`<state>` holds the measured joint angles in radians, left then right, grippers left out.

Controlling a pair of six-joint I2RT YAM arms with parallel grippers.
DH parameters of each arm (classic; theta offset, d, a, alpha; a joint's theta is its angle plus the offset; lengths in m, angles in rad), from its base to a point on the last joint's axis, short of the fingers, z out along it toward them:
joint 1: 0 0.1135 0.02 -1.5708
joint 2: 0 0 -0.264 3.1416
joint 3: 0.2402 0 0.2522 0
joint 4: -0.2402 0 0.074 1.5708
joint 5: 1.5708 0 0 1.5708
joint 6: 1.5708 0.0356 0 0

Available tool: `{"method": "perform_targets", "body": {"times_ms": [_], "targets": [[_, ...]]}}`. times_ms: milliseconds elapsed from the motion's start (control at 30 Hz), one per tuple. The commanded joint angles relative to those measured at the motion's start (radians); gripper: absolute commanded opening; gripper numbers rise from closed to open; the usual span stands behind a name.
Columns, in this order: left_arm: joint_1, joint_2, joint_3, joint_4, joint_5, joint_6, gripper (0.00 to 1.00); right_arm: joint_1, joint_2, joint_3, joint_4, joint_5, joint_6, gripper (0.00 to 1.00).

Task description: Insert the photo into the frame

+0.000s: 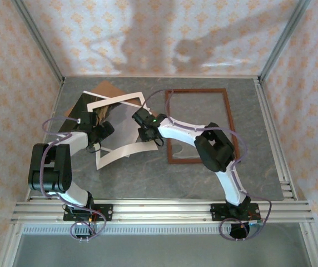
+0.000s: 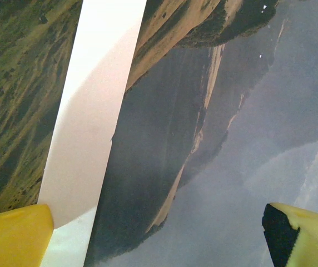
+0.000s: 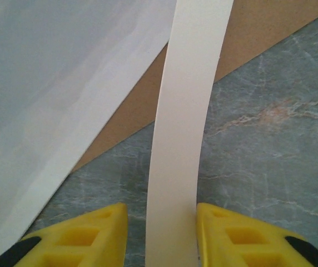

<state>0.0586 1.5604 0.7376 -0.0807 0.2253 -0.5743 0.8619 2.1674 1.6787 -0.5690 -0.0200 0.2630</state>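
Observation:
The photo (image 2: 203, 139), grey mountains over brown-green hills, lies at the left of the table (image 1: 87, 114) under the white border mat (image 1: 120, 101). A mat strip (image 2: 92, 111) crosses the print in the left wrist view. My left gripper (image 2: 159, 239) hovers open just above the print, its fingers wide apart (image 1: 100, 133). My right gripper (image 3: 162, 233) straddles another mat strip (image 3: 187, 111). Its jaws stand narrowly apart with a sliver of table showing beside the left finger (image 3: 92, 233). The reddish-brown frame (image 1: 230, 119) lies flat to the right, with the right arm across it.
A brown cardboard backing board (image 1: 108, 88) sticks out behind the mat and shows under the print's pale sky (image 3: 48, 72) as a brown wedge (image 3: 142, 105). Grey marbled tabletop (image 3: 270, 144) surrounds everything. Metal rails (image 1: 159, 208) edge the front.

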Motion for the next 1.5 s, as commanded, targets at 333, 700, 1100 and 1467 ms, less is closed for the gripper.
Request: {"method": "perform_targets", "body": {"times_ms": [333,700,1100,1467], "targets": [[-0.011,0.014,-0.013,-0.015,0.064,0.006,0.96,0.026,0.039,0.099,-0.174,0.247,-0.066,0.16],[-0.011,-0.095,0.038,-0.078,0.084,-0.016,0.96,0.031,0.037,0.144,-0.243,0.348,-0.094,0.12],[-0.011,-0.348,0.13,-0.127,0.185,-0.074,0.98,0.03,-0.013,0.188,-0.37,0.561,-0.148,0.09],[-0.011,-0.517,0.153,-0.152,0.153,-0.1,1.0,-0.047,-0.199,0.021,-0.419,0.702,-0.142,0.08]]}}
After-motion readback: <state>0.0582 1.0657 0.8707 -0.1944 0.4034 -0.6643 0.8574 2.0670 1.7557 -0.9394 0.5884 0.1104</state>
